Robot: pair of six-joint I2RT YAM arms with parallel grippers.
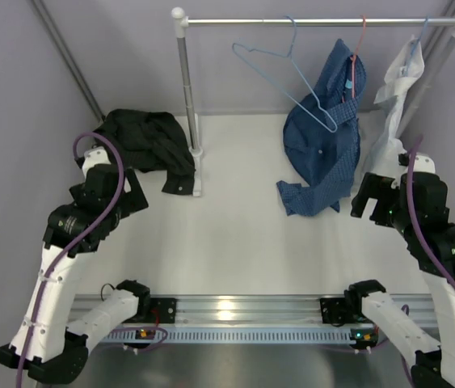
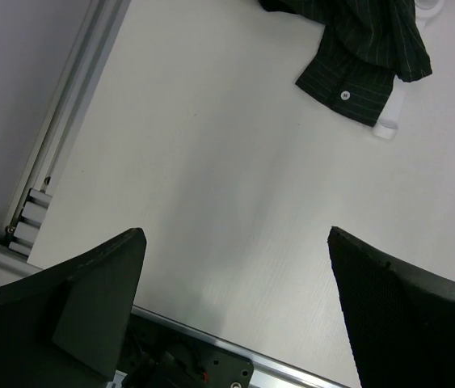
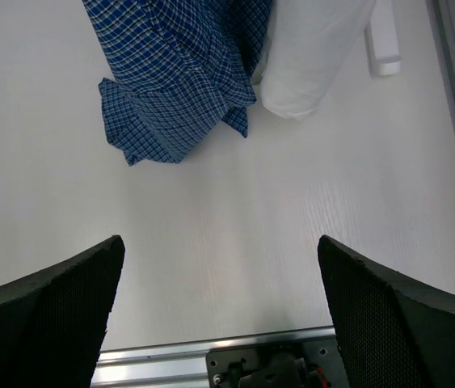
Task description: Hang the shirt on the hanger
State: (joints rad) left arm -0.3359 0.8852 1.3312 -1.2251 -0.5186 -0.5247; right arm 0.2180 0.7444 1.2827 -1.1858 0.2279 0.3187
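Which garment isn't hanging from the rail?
The black shirt, heaped on the table far left; the blue checked shirt and white garment both hang.

The shirt, left of the rail, is black with faint thin pale pinstripes and a small pale button at the cuff. On the silver rail hang a light-blue wire hanger, a blue-and-white checked shirt — on a red-pink hanger — and a white garment. The table under the rail is plain off-white.
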